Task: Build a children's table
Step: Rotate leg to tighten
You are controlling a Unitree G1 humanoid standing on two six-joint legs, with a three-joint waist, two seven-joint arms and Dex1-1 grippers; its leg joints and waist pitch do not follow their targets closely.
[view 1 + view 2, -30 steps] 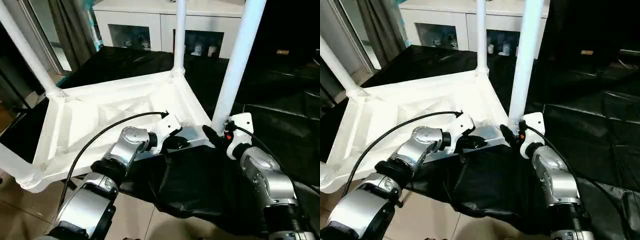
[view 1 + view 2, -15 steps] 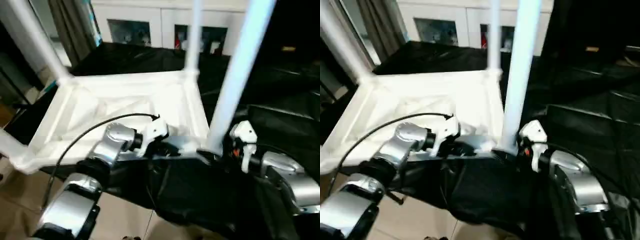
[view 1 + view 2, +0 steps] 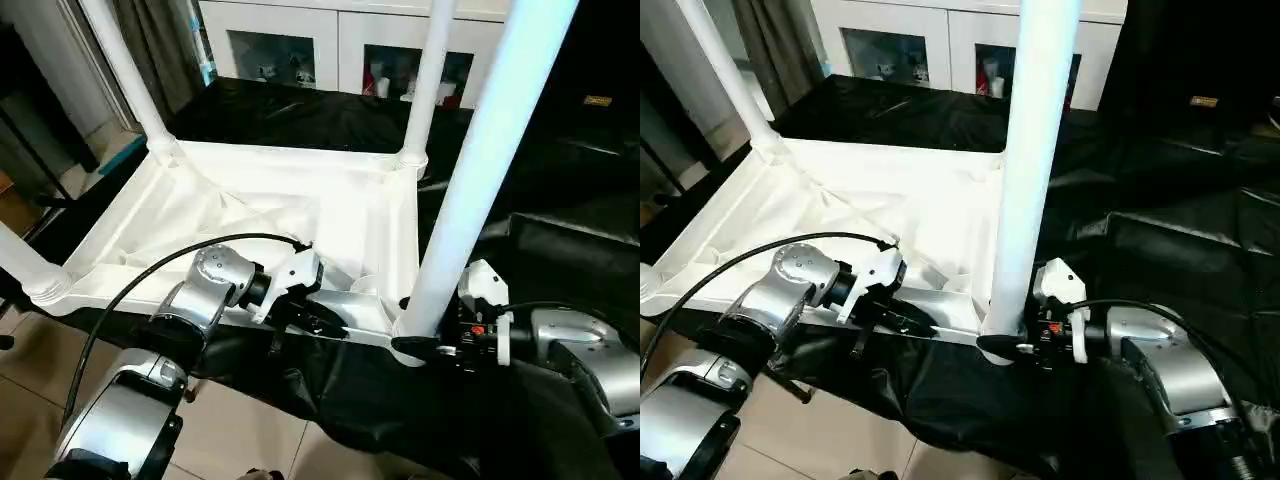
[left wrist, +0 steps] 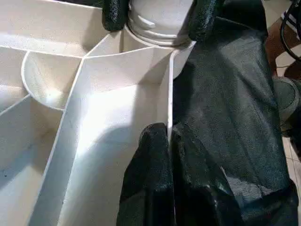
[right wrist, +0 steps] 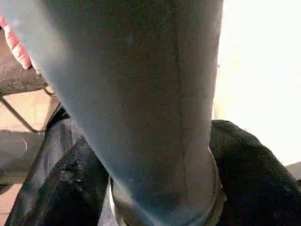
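Setting: a black-draped desk (image 3: 560, 230) is carrying the work, with a white glass-door cabinet (image 3: 330, 45) standing behind it and tiled floor (image 3: 240, 430) showing at the near edge.
Table top: the children's table (image 3: 250, 215) is lying upside down on the black cloth, ribbed underside facing up, legs rising from its corner sockets.
Near leg: the near right leg (image 3: 480, 170) is standing almost upright in the corner socket closest to the robot, its long axis running up and slightly away, its flared foot sitting in the socket.
Right hand: the right hand (image 3: 1002, 346) is reaching in level from the robot's right, with its two black fingers lying either side of that leg's base, right at the socket; they are cupping it, but I cannot tell whether they are pressing on it.
Left hand: the left hand (image 3: 325, 325) is clenched on the thin near rim wall (image 4: 168, 136) of the top, just left of the same corner.
Key relation: the leg is lying straight ahead of the right hand, between its fingers, so the right arm is the nearer one; any seating push would need to run down the leg's axis into the socket while the left hand is steadying the rim.
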